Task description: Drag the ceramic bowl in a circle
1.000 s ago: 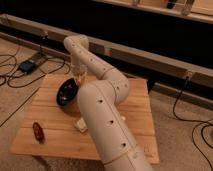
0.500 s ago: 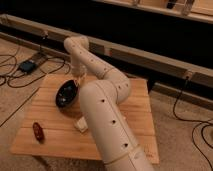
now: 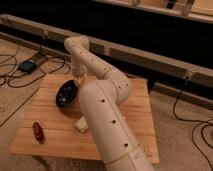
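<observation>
The ceramic bowl is round, shallow and glossy black. It is held above the wooden table toward the far left, tipped a little toward the camera. My gripper hangs down from the white arm at the bowl's far right rim and holds it. The arm covers the table's middle and hides part of the bowl's right side.
A small dark red object lies near the table's front left corner. A pale block lies by the arm, in front of the bowl. Cables and a power box lie on the floor to the left. A dark wall runs behind.
The bowl and gripper have stayed nearly in place. The arm's pose is nearly the same.
</observation>
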`<state>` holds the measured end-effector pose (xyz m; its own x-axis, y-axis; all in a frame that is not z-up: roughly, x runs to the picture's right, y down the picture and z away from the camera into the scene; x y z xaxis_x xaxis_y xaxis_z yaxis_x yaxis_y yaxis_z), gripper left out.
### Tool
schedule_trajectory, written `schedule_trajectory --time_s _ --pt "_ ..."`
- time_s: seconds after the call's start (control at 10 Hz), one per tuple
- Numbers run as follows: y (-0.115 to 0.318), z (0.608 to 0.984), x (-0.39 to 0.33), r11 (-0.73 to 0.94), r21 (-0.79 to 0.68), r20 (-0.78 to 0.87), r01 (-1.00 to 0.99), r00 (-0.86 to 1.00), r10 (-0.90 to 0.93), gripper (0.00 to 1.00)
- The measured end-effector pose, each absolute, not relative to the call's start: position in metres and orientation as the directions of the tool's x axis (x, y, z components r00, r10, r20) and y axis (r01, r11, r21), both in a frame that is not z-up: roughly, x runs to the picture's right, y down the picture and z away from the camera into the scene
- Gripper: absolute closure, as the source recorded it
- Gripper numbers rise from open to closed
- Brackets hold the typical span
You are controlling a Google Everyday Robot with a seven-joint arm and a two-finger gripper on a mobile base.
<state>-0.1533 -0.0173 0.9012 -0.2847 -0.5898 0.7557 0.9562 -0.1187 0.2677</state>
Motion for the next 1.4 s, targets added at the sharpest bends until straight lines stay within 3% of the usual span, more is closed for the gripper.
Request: schedule_trajectory --time_s 0.6,0.8,0.9,1.4 --pt "-0.0173 0.9014 -0.1526 -0.118 0.267 0.756 0.956 -0.284 -0.590 0.87" --pt "-0.0173 0.9014 -0.1526 -0.118 0.267 0.756 0.956 -0.284 -0.590 0.91" --pt "-0.0173 0.9014 -0.1525 -0.118 0.267 0.756 0.956 -0.284 -0.590 0.89" --pt "-0.0173 0.9014 -0.1525 -0.118 0.267 0.756 0.956 -0.284 -0.590 0.38"
